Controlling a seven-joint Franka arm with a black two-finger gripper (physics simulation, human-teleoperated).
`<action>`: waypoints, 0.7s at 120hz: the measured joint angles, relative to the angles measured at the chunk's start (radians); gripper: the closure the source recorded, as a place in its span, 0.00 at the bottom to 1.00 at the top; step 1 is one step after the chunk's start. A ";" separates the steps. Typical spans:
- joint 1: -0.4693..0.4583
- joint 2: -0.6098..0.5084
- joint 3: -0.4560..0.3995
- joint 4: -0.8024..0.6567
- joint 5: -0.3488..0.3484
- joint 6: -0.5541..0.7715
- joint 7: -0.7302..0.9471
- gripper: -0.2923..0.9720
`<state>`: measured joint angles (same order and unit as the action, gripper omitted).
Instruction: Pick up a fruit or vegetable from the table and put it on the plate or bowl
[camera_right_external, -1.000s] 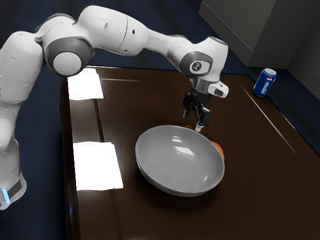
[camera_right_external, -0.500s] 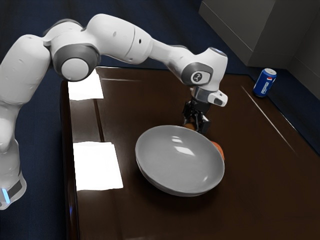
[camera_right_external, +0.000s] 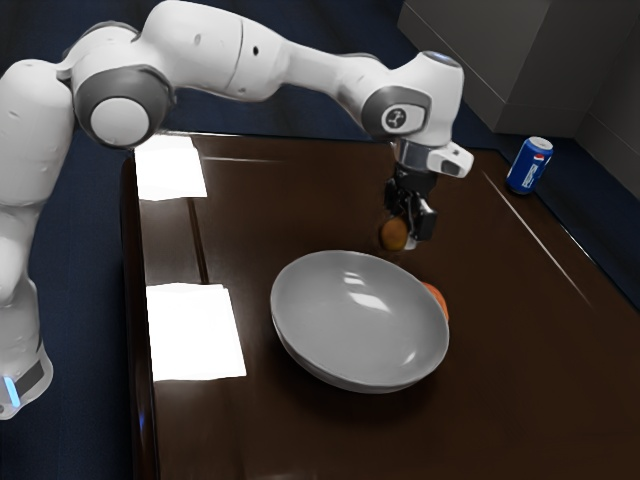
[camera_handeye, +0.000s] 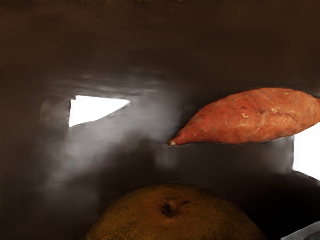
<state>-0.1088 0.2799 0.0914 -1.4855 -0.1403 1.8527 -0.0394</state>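
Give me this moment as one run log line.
gripper: shut on brown fruit | bowl: empty | sweet potato: on table

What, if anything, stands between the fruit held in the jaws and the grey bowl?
Nothing visible does. The brown fruit, gripped in the jaws, hangs just beyond the far rim of the grey bowl. The sweet potato lies on the table beside the bowl, off that path.

Sweet potato (camera_right_external: 437, 299) mostly behind bowl (camera_right_external: 345, 330)
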 joint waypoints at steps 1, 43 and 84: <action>-0.007 -0.009 0.000 -0.005 0.004 -0.002 0.000 0.62; -0.279 -0.161 -0.001 -0.179 0.082 -0.036 0.016 0.60; -0.311 -0.175 0.004 -0.171 0.066 -0.042 0.062 0.33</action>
<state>-0.4194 0.1052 0.0951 -1.6569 -0.0748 1.8109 0.0226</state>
